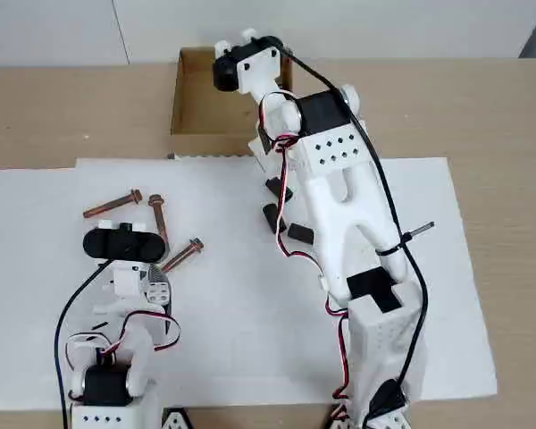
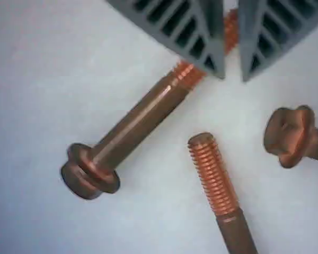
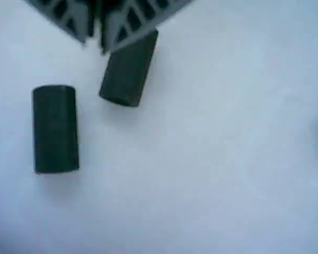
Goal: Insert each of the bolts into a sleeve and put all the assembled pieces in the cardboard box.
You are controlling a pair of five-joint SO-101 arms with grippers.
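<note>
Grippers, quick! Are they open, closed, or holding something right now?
Left gripper: over the threaded end of a bolt; open or closed cannot be told.
Right gripper: over a sleeve; open or closed cannot be told.

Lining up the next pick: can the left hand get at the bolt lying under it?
Probably yes: the left hand hangs right over the threaded end of the bolt, with nothing lying across it.

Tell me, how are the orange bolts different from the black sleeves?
The bolts are shiny copper; the sleeves are black. Bolts have a wide head and ridged thread; sleeves are plain round cylinders. Bolts look longer and thinner than the stubby sleeves. Both lie flat on the white paper.
</note>
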